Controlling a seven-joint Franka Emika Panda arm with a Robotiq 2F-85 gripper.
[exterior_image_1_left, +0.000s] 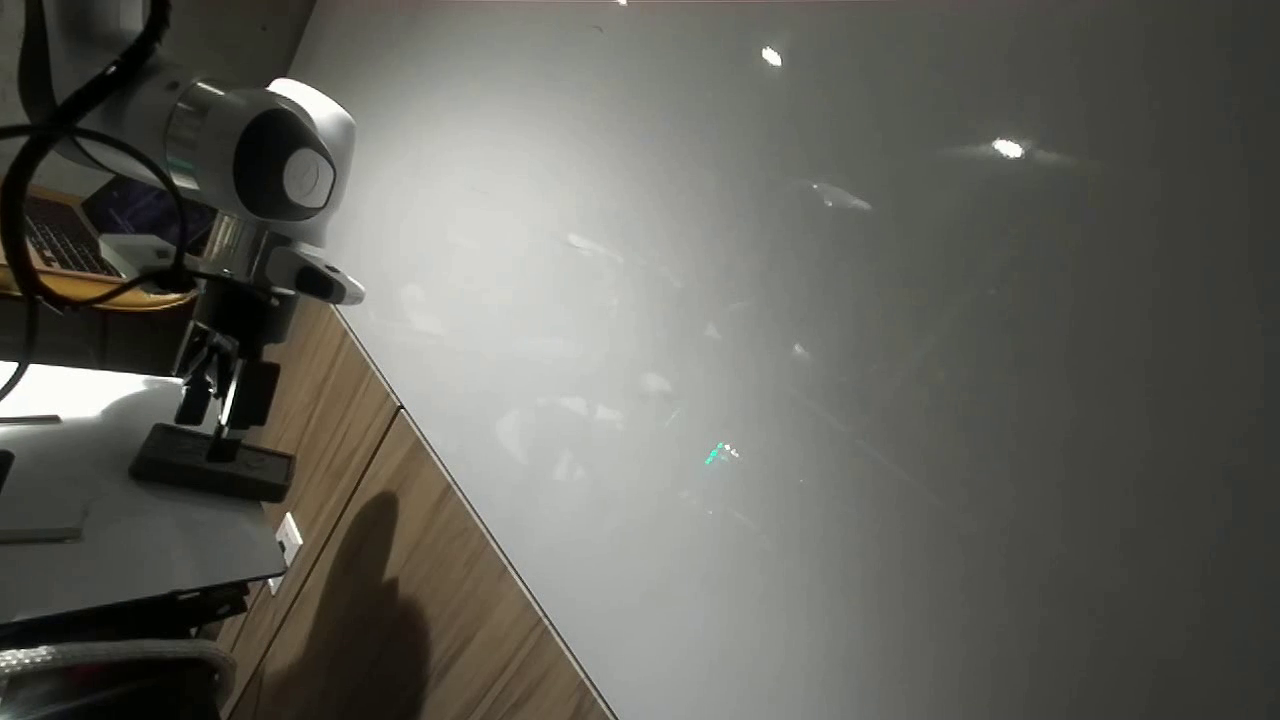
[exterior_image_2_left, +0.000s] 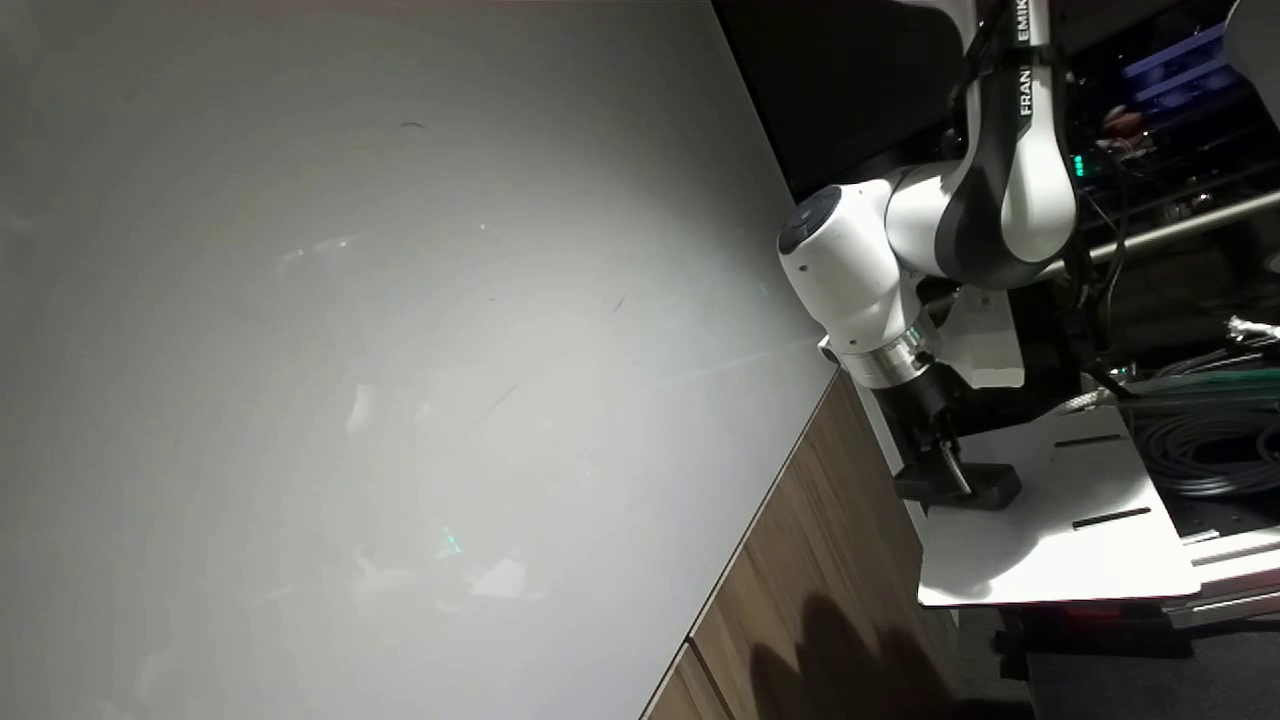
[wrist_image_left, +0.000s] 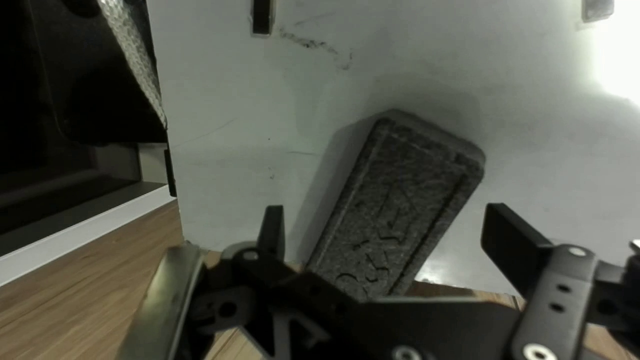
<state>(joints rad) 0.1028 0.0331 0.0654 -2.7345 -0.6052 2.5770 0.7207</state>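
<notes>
Far left of the fingers in the wrist view, a braided hose (wrist_image_left: 134, 57) is seen beside the shelf (wrist_image_left: 225, 100); wood (wrist_image_left: 90, 280) is shown below it. Next comes the left finger (wrist_image_left: 272, 230); beyond its tip a dark slot (wrist_image_left: 262, 20) is seen, smudges (wrist_image_left: 312, 44) just beside. The block (wrist_image_left: 395, 200), dark grey, embossed, is placed between the fingers, slanted, far end extended past the tips, near end hidden by the gripper (wrist_image_left: 383, 215). Fingers are spread, block not clenched; gaps are shown at both its sides. The shelf's edge is crossed by the block; it is laid flat. The right finger (wrist_image_left: 512, 247) is seen near the block, apart from it.

In both exterior views, the block is partly covered by a finger. In an exterior view, a laptop (exterior_image_1_left: 65, 240) is seen up and left of the fingers, a socket (exterior_image_1_left: 289, 540) below and right, the board (exterior_image_1_left: 800, 350) far right.
</notes>
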